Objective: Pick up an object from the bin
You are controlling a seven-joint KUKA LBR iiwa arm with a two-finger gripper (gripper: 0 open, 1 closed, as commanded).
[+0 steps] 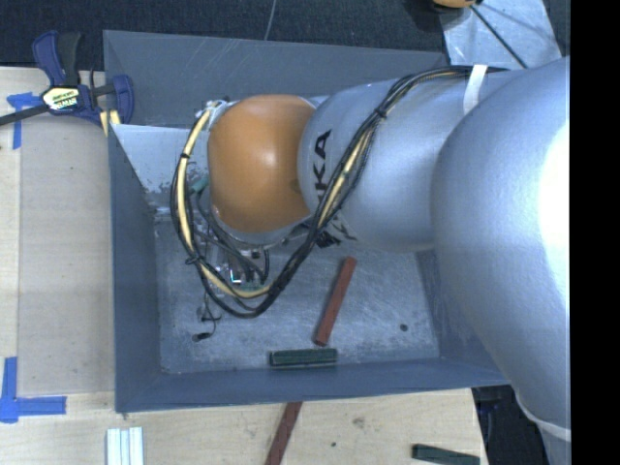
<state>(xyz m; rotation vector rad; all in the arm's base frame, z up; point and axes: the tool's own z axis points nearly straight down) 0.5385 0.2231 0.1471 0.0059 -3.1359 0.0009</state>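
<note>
My gripper (235, 258) reaches down into the left half of the bin, and just its dark body shows among the cables. A reddish-brown stick (333, 301) lies tilted on the bin floor to the right of the gripper. A dark green flat bar (303, 357) lies along the front wall, below and right of the gripper. A small dark scrap (204, 333) sits on the floor just below and left of it.
The arm's big silver body comes in from the right and covers the back and right of the bin. An orange cover and looped cables sit over the wrist, close to the bin's left wall.
</note>
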